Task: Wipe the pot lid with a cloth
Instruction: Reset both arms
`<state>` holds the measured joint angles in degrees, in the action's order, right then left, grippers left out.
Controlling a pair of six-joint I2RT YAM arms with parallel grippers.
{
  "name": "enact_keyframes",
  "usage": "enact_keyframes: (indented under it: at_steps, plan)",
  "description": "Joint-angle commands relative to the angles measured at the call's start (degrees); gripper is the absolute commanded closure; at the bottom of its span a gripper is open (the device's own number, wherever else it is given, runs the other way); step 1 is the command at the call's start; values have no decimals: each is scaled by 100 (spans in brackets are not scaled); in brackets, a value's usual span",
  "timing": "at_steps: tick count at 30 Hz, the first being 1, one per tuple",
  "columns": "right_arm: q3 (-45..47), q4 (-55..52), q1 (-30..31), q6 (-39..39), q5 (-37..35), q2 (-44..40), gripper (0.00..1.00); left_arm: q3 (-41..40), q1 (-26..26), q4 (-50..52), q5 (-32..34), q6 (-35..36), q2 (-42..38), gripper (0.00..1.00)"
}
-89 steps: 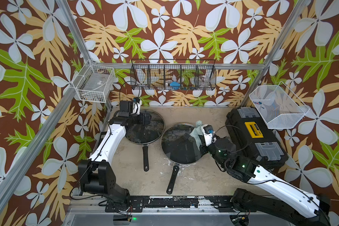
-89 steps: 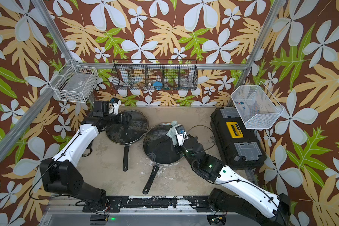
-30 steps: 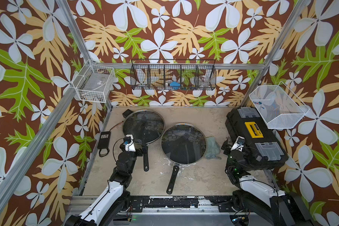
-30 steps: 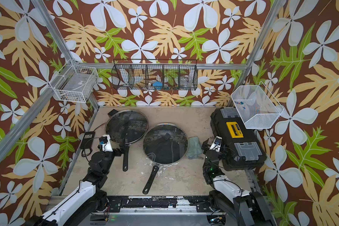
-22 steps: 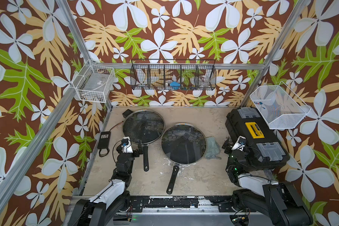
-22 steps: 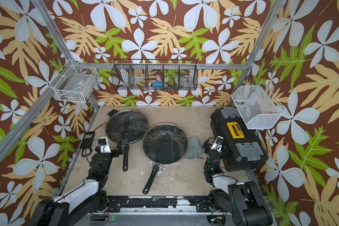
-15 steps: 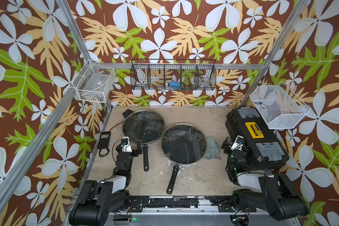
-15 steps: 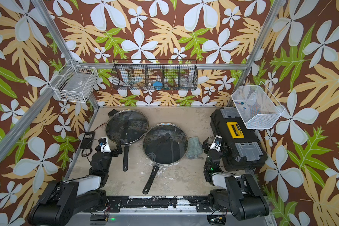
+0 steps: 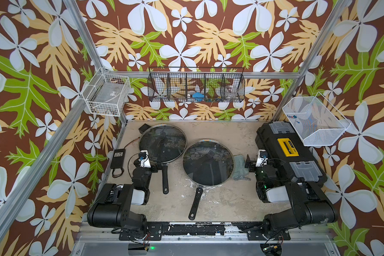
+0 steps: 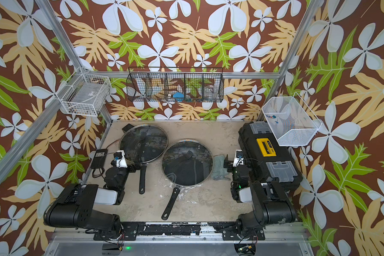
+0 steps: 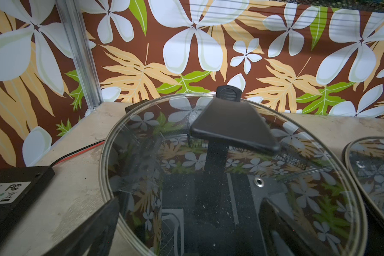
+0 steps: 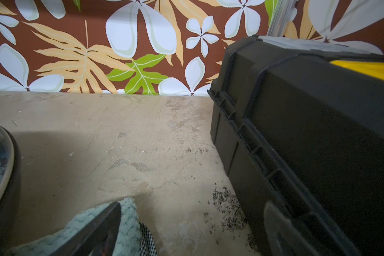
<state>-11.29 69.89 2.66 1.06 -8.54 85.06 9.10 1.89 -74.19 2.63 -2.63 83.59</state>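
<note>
Top views: pot lid (image 9: 208, 163) sits on a frying pan (image 9: 195, 204) near the black toolbox (image 9: 286, 155). Cloth (image 9: 239, 167) lies crumpled between lid and toolbox, at the lid's rim. Right gripper (image 9: 261, 165) is hard by the toolbox, fingers spread wide, empty. Left gripper (image 9: 146, 166) is well away from the toolbox, past the pot lid, by the smaller lid (image 9: 162, 144), also wide and empty. Both arms are folded low.

Left wrist: the smaller lid fills most of the view, nothing between the fingers.

Right wrist: one finger (image 12: 102, 223) overhangs the cloth's edge, the other is close to the toolbox wall, not touching fabric as far as I can tell.

Judgement: cloth not in hand, as it's been used on the lid and put down. The wiping is done, leave the cloth and bring the arms to rest.
</note>
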Motion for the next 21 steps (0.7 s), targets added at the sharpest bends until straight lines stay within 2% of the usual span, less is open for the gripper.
enact_keyframes:
  at_steps: [1, 21]
  plan:
    - [-15, 52, -17, 39, 342, 15, 0, 15, -18, 54, 43, -45, 1, 0]
    - [4, 41, -15, 43, 317, -21, 0, 2, -5, 55, 32, -35, -18, 0]
